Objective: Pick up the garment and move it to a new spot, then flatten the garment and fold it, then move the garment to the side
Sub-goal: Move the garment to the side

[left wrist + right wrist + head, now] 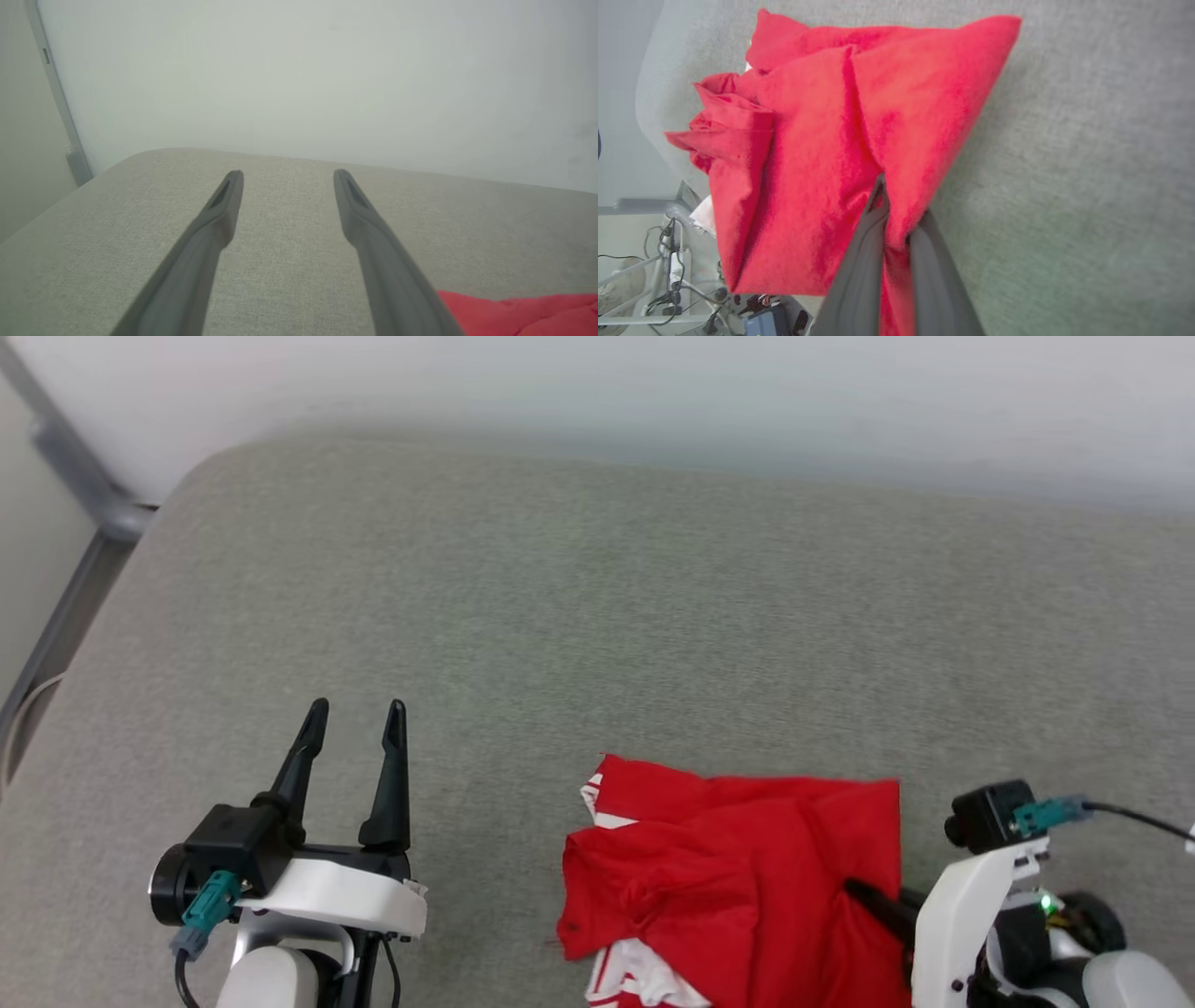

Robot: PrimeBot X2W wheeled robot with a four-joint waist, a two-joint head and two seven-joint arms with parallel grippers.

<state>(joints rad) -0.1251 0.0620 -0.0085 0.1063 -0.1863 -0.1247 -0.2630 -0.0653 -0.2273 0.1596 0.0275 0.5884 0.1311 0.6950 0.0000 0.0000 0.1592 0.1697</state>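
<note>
We find one garment, a red jersey T-shirt with white striped trim (738, 868), lying crumpled near the front edge of the grey, fabric-covered worktop with a rounded corner (597, 616), on the robot's right side. It is bunched in several loose folds, and white trim shows at its left and lower edges. No lettering is visible. The right claw (854, 889) is closed tight on a fold at the right side of the shirt. The right wrist view shows red cloth pinched between its two dark fingers (899, 210), with the fabric (822, 140) drawn into a ridge running away from them. In our judgement the shirt is held this way so that it can be lifted and carried to a new spot, a step not yet done. The left claw (358, 709) is spread fully open and holds nothing. It hovers over bare worktop well to the left of the shirt, touching nothing, and we judge it to be waiting to help with the flattening. Its wrist view shows its two fingers wide apart (287, 175), with a corner of red cloth (514, 308) at the lower right. Count: one garment, two claws, two fingers on each.
</note>
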